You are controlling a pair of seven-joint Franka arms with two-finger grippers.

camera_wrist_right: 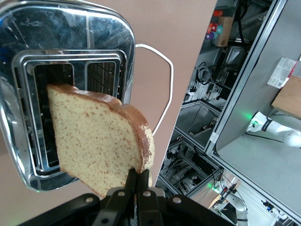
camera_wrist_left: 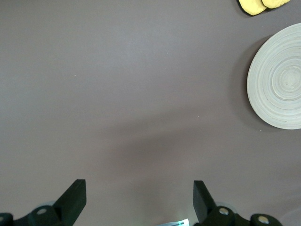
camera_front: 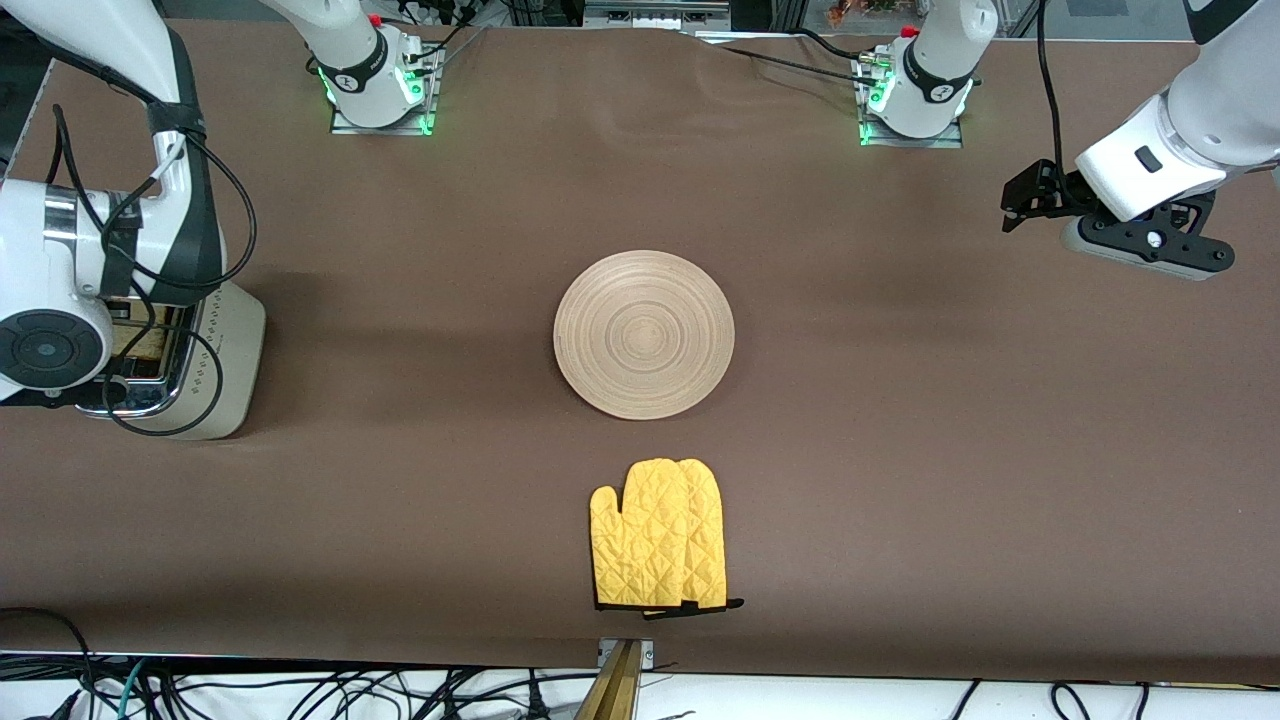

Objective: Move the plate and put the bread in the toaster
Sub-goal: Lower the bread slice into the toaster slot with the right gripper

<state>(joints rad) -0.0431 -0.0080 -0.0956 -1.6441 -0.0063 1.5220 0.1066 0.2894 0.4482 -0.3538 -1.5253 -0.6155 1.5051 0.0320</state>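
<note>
The bread hangs tilted just over the open slots of the toaster. My right gripper is shut on the bread's lower crust edge. In the front view the toaster stands at the right arm's end of the table. The right arm's wrist is over it and hides most of the gripper and part of the bread. The plate lies empty in the middle of the table and also shows in the left wrist view. My left gripper is open and empty, up over bare cloth at the left arm's end.
A yellow oven mitt lies nearer to the front camera than the plate; its tip shows in the left wrist view. The toaster's white cord loops beside it. A brown cloth covers the table.
</note>
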